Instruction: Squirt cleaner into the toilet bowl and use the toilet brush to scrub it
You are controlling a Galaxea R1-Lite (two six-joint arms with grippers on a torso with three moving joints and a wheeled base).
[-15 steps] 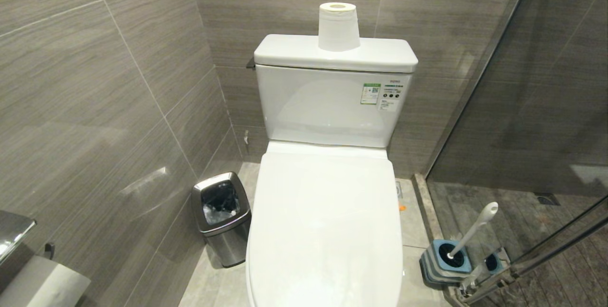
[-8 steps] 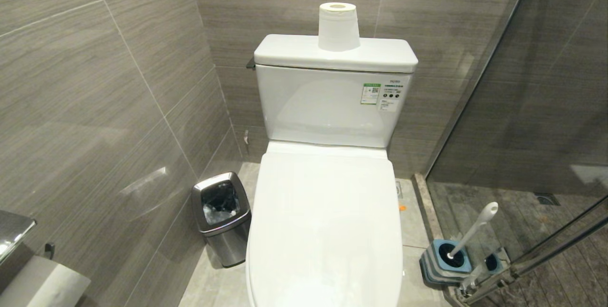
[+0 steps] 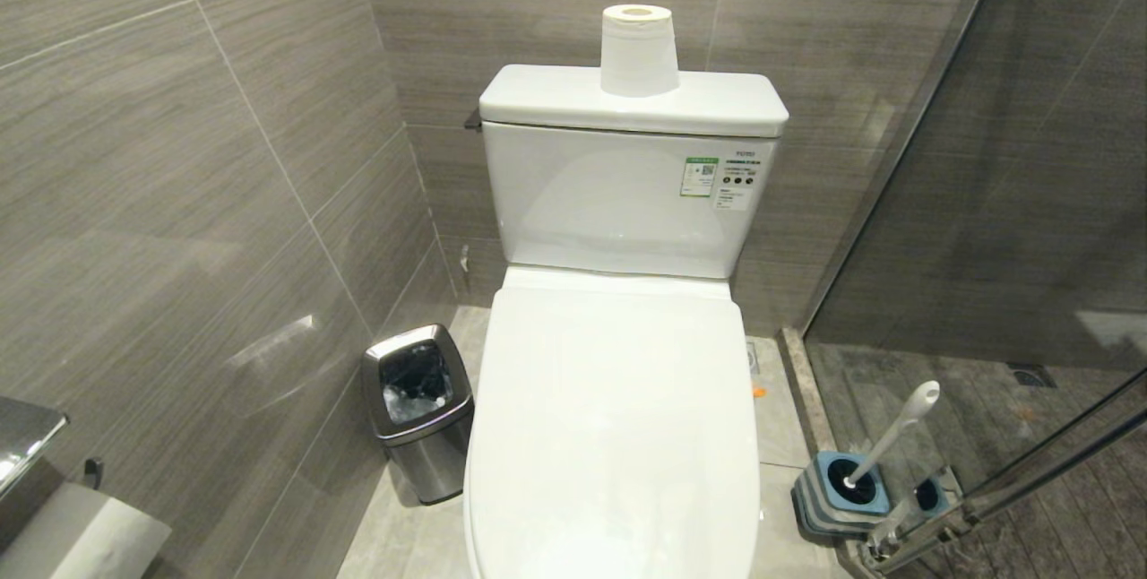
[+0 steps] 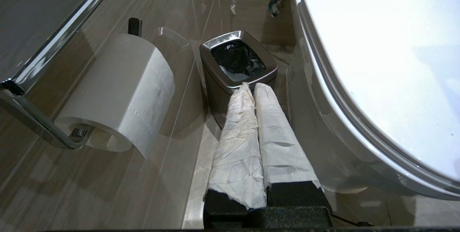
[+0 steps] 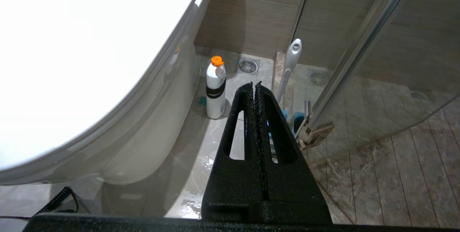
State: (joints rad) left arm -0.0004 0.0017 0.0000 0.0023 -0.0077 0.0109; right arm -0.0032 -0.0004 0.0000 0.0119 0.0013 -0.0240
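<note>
Sitting at the very start: toilet bowl [image 3: 612,436] lying covered under its closed lid [image 5: 72,56], nothing squirted or scrubbed yet. Left gripper [image 4: 251,87] hanging clenched and empty beside the bowl's left flank, paper-wrapped fingers [image 4: 237,135] pointing toward the steel bin [image 4: 238,63]. Right gripper [image 5: 255,86] hanging clenched and empty off the bowl's right flank. Toilet brush [image 3: 892,431] leaning in its blue holder [image 3: 842,491] on the floor against the glass door's edge [image 5: 354,50]; orange-capped white bottle [image 5: 215,88], likely the cleaner, standing just beside the bowl's base. Next likely needing the lid lifted. Narrow floor strips on both sides, calling for tight reaches.
</note>
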